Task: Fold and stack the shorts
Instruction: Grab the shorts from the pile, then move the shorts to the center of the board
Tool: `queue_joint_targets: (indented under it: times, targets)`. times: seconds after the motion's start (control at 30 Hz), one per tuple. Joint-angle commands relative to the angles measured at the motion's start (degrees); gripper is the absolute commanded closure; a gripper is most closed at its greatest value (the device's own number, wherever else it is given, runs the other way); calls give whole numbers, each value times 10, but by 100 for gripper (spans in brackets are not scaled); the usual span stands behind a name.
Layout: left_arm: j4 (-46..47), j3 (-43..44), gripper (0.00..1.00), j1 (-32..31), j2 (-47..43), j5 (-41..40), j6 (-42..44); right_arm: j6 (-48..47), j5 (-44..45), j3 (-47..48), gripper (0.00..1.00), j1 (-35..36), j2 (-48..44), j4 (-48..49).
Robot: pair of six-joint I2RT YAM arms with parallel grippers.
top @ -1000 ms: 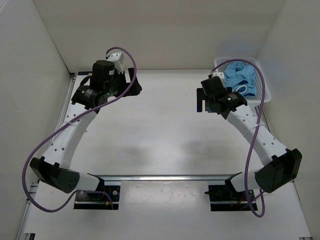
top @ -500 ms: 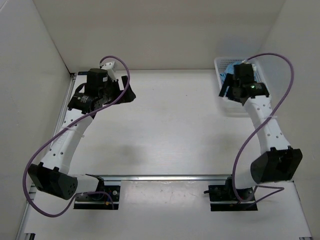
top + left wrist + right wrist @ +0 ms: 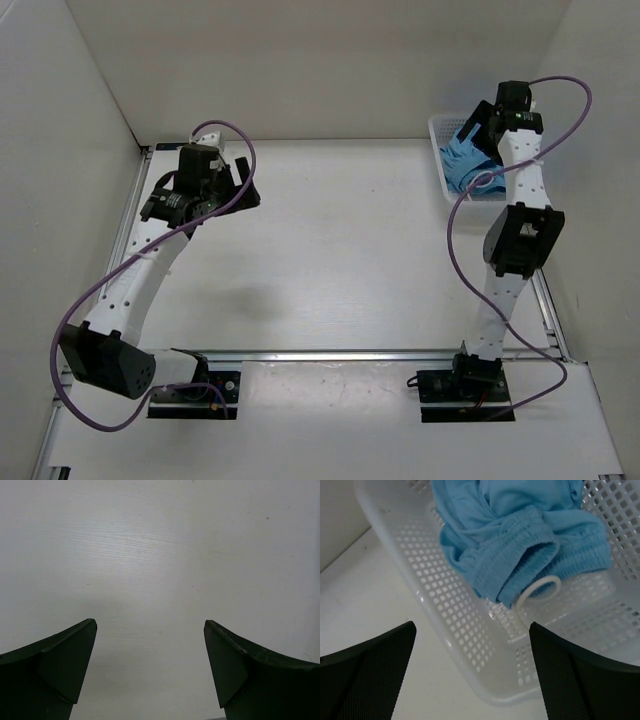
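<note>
**A:** What has the right hand got?

**B:** Nothing. The right hand [image 3: 471, 630] is spread wide, with its two dark fingers [image 3: 375, 670] well apart and no cloth between them. It hangs over one side wall of a white mesh basket [image 3: 450, 625], and I can see the wall through the gap.

**A:** And the shorts?

**B:** The shorts [image 3: 520, 545] lie inside that basket in a light blue, crumpled heap, not folded. The gathered waistband [image 3: 530, 555] faces the wrist camera. A loop of white drawstring [image 3: 540, 587] lies on the basket floor just beside it. The hand is near the cloth but apart from it.

**A:** Where is all that on the desk?

**B:** From above, the basket [image 3: 438, 130] sits in the far right corner of the desk [image 3: 340, 230], close to the right wall. The right arm [image 3: 520, 235] stretches up to it, with the right hand [image 3: 478, 125] over the basket's far part. The blue shorts [image 3: 468, 160] show below it.

**A:** What about the other side?

**B:** The left hand [image 3: 150, 627] is also fully open and has hold of nothing. Its wrist camera shows only bare pale desk [image 3: 160, 545] between the fingers. In the overhead view the left hand [image 3: 240, 185] is over the far left part of the desk, well apart from the basket.
</note>
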Motion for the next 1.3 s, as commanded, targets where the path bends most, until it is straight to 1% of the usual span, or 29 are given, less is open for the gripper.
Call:
queue_joint_targets:
  times: [0.0,0.03,0.13,0.17,0.27,0.33,0.4,0.47,0.5,0.53,0.57,0.6,0.63,0.67,0.77,0.8,0.87,0.9,0.97,1.0,1.03,1.1,1.13,1.2,1.23,1.27]
  targets:
    - [-10,1,0,-2,-6,-93,-18,-7,4,89,0,-25,78,-24]
    - [-10,-7,0,-2,-6,-100,-25,-7,-8,133,0,-32,120,-24]
    - [-15,-7,0,4,8,-111,-30,-7,-22,188,0,-44,178,-24]
    - [-15,-7,0,4,14,-111,-30,-7,-29,212,0,-44,212,-18]
    - [-15,0,0,4,43,-122,-30,-1,-20,212,0,-44,254,24]
    - [-15,8,0,4,62,-122,-30,8,-35,212,0,-44,271,50]
    - [-15,21,0,4,73,-122,-30,17,-64,212,9,-44,284,65]
    - [-15,26,0,4,80,-122,-36,23,-85,212,20,-44,301,87]
    - [-15,32,0,4,85,-117,-36,23,-86,212,53,-44,301,87]
    - [-15,32,0,-2,85,-117,-36,29,-79,212,67,-44,301,87]
    - [-15,37,0,-8,85,-117,-36,29,-72,204,77,-44,289,87]
    - [-15,37,0,-8,85,-117,-36,29,-65,190,92,-44,276,87]
    - [-15,37,0,-13,78,-112,-36,29,-56,181,97,-44,243,92]
    - [-15,42,0,-13,78,-112,-41,22,-47,174,100,-44,223,92]
    - [-15,42,0,-13,64,-94,-48,10,-19,161,100,-39,134,99]
    - [-15,42,0,-13,59,-73,-48,19,-5,161,100,-39,82,99]
    - [-15,42,0,-13,59,-65,-58,29,-18,148,100,-33,30,99]
    - [-15,42,0,-13,59,-58,-71,29,-33,148,100,-26,-13,105]
    - [-15,24,0,-13,48,-44,-94,5,-64,163,100,10,-85,99]
    - [-15,10,0,-13,48,-38,-110,-5,-40,163,100,26,-104,92]
    - [-15,5,0,-4,48,-15,-117,-14,-20,163,100,70,-123,85]
    - [-10,-3,0,28,36,13,-132,-41,4,141,100,118,-174,84]
    - [-10,-3,0,35,36,20,-137,-46,4,132,100,166,-188,84]
    - [-10,3,0,46,15,20,-137,-51,-4,108,100,210,-218,84]
    - [-10,8,0,57,5,20,-137,-51,-12,100,100,252,-225,84]
    - [-10,17,0,64,-6,20,-132,-51,-12,82,100,274,-240,78]
